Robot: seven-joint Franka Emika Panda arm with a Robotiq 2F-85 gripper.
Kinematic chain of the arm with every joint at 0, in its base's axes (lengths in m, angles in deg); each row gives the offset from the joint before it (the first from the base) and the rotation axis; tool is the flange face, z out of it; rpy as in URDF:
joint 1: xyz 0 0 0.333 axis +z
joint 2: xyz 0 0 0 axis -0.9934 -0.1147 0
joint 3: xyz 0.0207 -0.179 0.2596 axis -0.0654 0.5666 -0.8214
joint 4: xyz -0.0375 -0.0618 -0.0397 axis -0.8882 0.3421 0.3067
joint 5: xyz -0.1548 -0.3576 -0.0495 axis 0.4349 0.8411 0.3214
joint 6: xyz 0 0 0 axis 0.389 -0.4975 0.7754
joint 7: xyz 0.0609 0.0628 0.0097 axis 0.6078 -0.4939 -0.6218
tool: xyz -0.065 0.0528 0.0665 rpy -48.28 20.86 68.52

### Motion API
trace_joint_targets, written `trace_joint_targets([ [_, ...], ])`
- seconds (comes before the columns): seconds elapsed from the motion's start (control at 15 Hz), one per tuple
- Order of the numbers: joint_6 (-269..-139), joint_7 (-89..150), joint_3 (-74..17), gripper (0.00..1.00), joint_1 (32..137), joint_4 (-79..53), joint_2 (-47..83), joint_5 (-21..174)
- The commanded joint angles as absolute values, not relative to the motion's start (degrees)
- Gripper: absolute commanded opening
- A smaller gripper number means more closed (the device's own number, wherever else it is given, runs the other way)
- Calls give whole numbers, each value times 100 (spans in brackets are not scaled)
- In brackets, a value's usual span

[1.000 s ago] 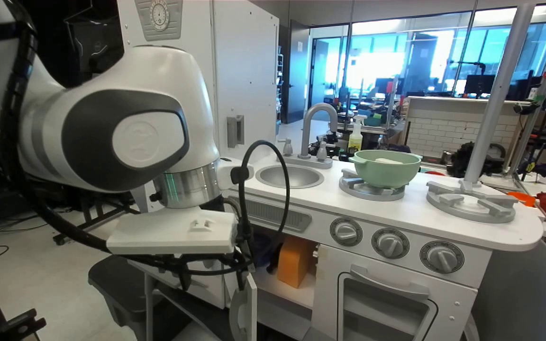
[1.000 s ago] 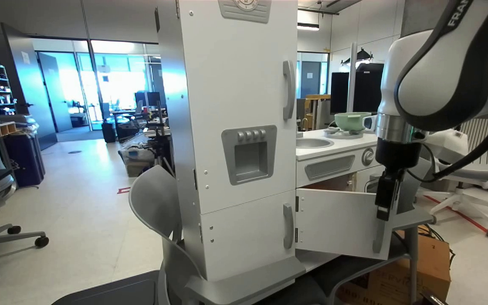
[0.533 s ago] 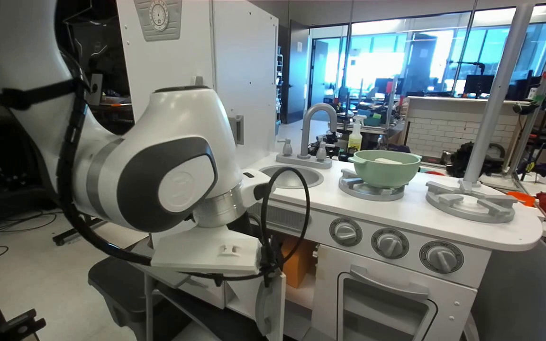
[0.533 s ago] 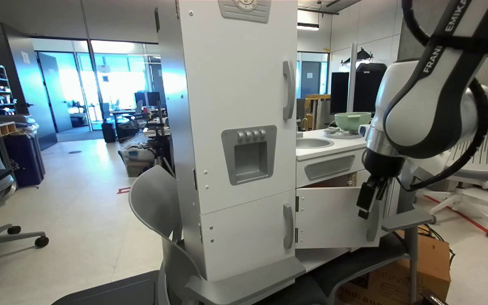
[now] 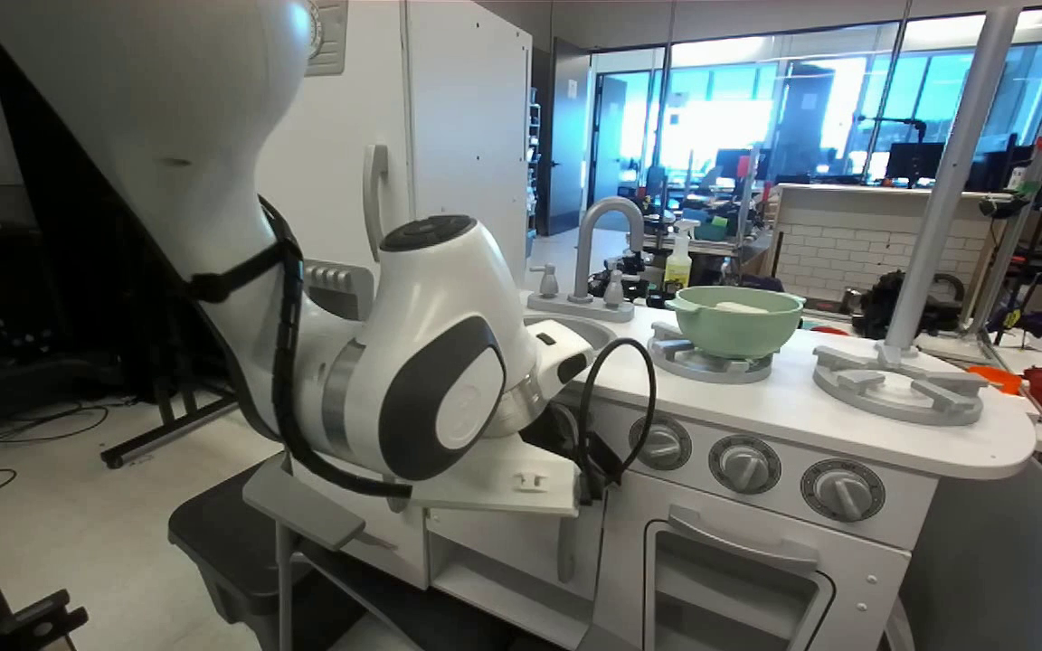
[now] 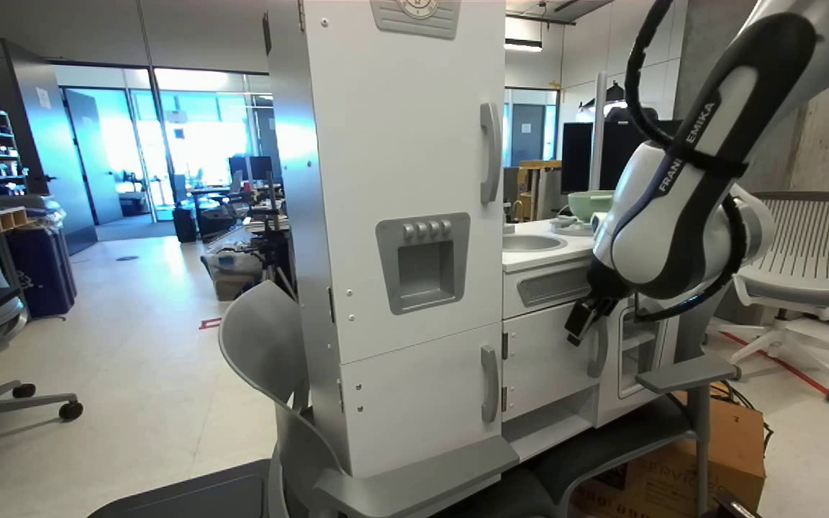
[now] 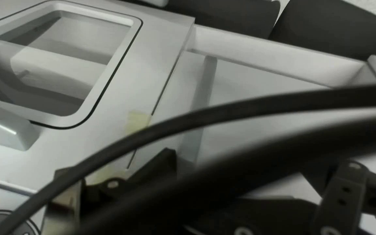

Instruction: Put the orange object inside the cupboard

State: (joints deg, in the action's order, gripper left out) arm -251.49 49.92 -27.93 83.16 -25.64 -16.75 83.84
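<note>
Smooth white cupboard door (image 6: 540,370) closed, jointed black hand (image 6: 577,331) spread

Cannot see past the cupboard door (image 6: 544,365), partly behind the hand (image 6: 583,328) in an exterior view, nor past the wrist view's blurred cable (image 7: 354,140). Cannot follow the arm (image 5: 168,99) beyond the top edge in both exterior views.

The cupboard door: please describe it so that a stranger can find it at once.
Beside the tall fridge, find the sink. Below it is the cupboard door, white with an upright grey handle. Unlike the oven door, it has no window, and an open recess lies beneath it.
</note>
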Motion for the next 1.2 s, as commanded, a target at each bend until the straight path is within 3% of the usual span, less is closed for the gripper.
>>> trace_joint_targets([
  [0.0,-25330,4752,-2837,100,8271,-1603,-2440,8358],
  [0.33,-25219,4782,-2818,100,8300,-1840,-2213,8419],
  [1.13,-23556,5592,-3093,100,7899,-5379,1314,8858],
])
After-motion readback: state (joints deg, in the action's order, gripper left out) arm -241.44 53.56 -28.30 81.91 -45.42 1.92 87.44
